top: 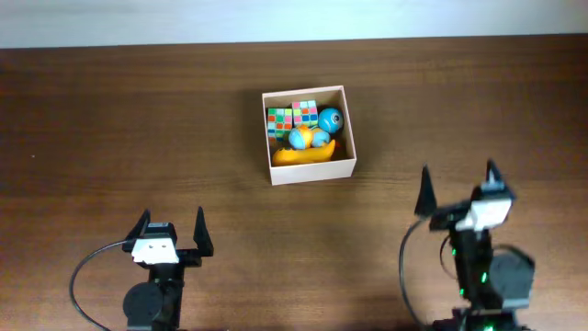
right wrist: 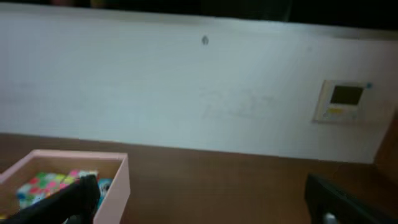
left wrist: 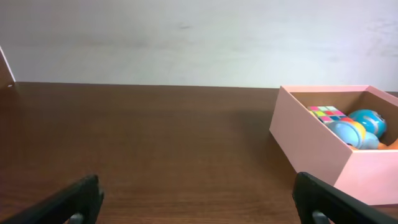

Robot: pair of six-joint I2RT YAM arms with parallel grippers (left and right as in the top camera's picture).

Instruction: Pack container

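Toys [top: 303, 131] sit inside container [top: 312, 171]. Left gripper [top: 172, 221] and right gripper [top: 458, 179] jaws wide open, empty. Park clear of its walls.

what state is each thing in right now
container, upright, open top, partly full
puzzle cubes, in the container, side by side
blue balls, in the container
orange toy, in the container, along one wall
left gripper, open, empty
right gripper, open, empty
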